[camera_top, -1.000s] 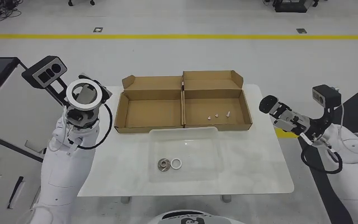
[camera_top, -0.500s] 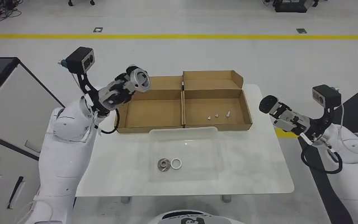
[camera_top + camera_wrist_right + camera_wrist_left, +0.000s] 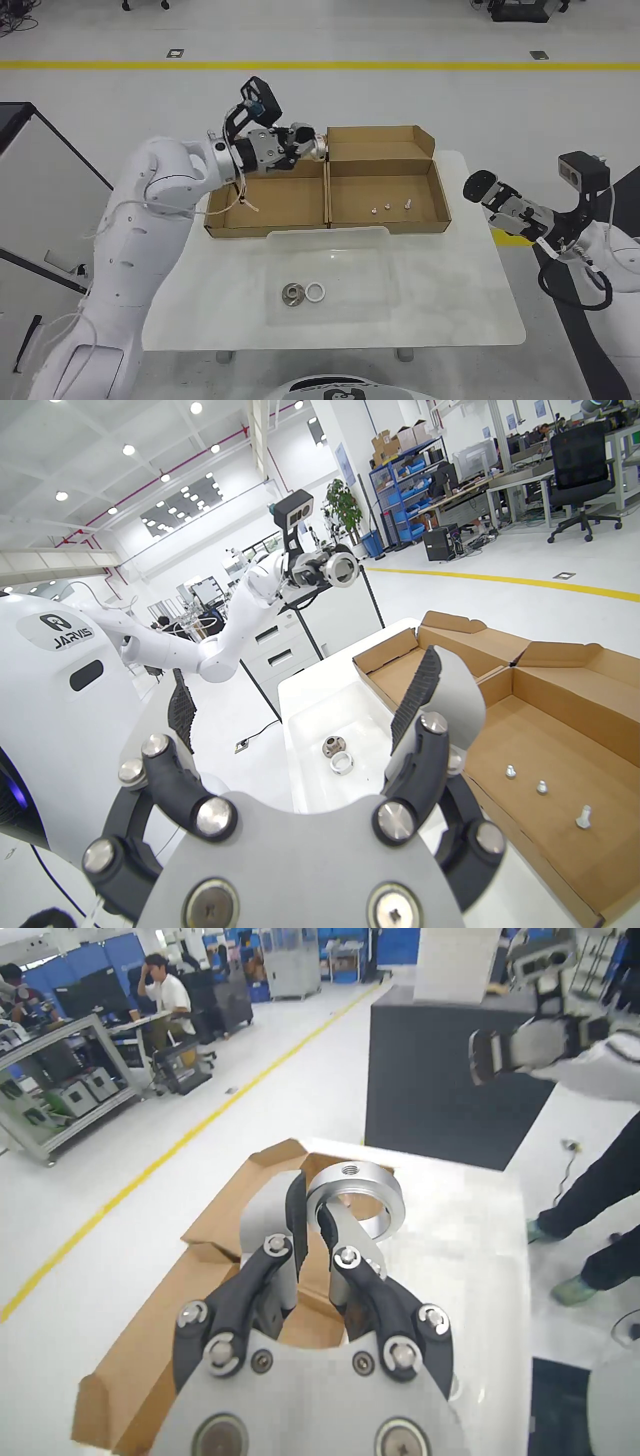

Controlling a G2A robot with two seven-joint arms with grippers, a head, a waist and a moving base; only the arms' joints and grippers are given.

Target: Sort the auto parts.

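**Bringing the ring down into the left box**

My left gripper (image 3: 310, 1223) is clamped on a metal ring (image 3: 365, 1176). One finger sits inside the bore and the other presses the outer wall, so I hold it by a single side of its band. From above, the ring hangs over the back corner of the left box (image 3: 268, 200), right where that box meets the right box (image 3: 400, 185). Three bolts (image 3: 390, 207) lie in the right box, so I judge the left box is the place for rings.

To do this well, I should draw the ring towards the middle of the left box, away from the shared wall and the raised back flap. Then I should lower it close to the cardboard floor before I let my fingers part. A round, smooth piece dropped from high up would likely roll or bounce over the low wall. Because my grip is on one side only, quick wrist turns could let the ring swing or slip, so slow moves are safer.

In front of the left box, the clear tray (image 3: 330, 240) holds a flanged hub (image 3: 292, 294) and a pale ring (image 3: 315, 292) awaiting sorting. My right gripper (image 3: 305, 695) hangs spread apart, holding nothing, well beyond the right box.
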